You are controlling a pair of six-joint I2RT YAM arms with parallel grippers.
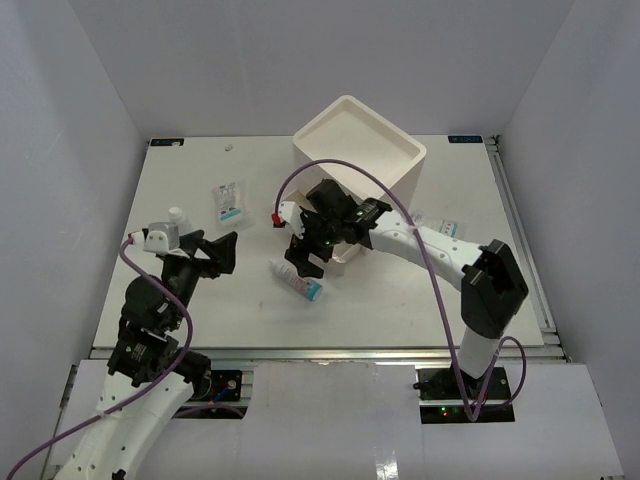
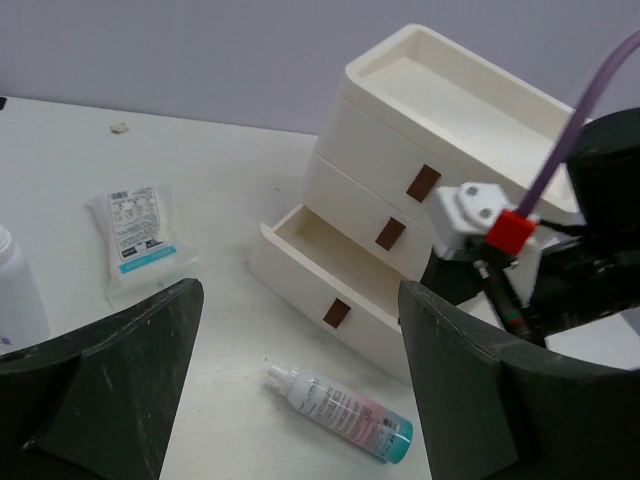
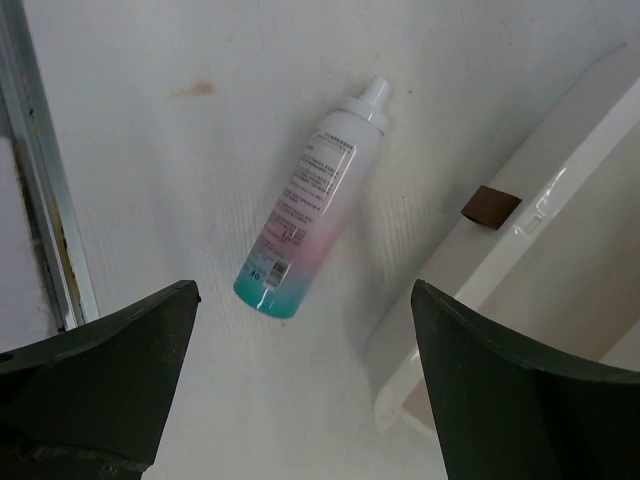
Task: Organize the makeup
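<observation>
Teal-ended tube (image 3: 305, 200): lies loose on the table (image 3: 150, 150), just ahead between our right gripper's (image 3: 303, 320) spread, empty fingers.
Sachet (image 2: 135, 235), small white bottle (image 2: 15, 290): outside our left gripper's (image 2: 300, 300) left finger; its fingers are also spread, empty.
Bottom drawer (image 2: 310, 240): open, nothing seen inside.
We judge the sorting barely begun.

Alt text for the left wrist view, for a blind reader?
A cream drawer box stands on a white table with its bottom drawer pulled open, a white tube with a teal end lying in front of it. A blue-printed sachet lies to the left, and the open left gripper frames the foreground.
</observation>
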